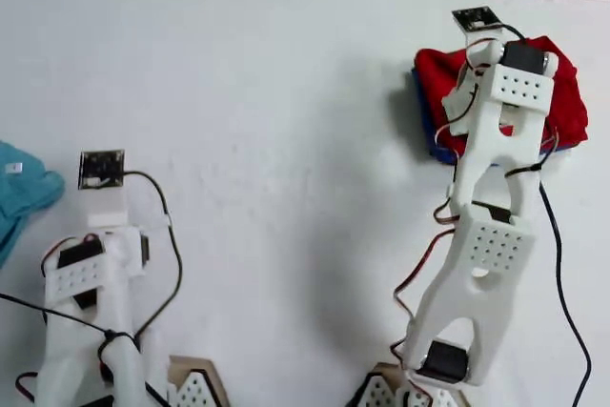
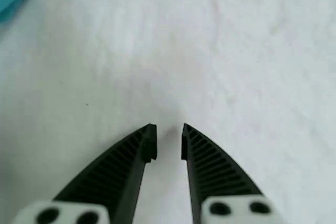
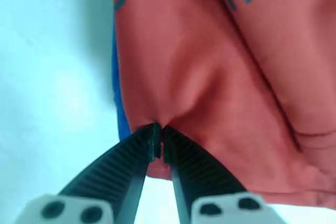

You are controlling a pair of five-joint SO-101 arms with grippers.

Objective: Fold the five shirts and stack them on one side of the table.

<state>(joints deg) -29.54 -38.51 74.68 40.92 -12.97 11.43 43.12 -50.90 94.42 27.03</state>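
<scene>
On the white tabletop (image 1: 286, 92), the folded red cotton shirt (image 1: 572, 92) lies at two o'clock atop a blue cotton shirt (image 1: 425, 121). Our right pincer (image 3: 158, 140) pinches the red fabric, nearly closed. Our left pincer (image 2: 168, 142) hangs slightly parted and empty. Lifting now could drag the stack apart.

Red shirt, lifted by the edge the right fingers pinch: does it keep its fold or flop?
Likely floppy: the red shirt puckers into soft creases at the pinch of the right gripper. Lifted by that one edge, it would probably drape and unfold. Pushed, it may bunch and drag the blue shirt under it.
</scene>
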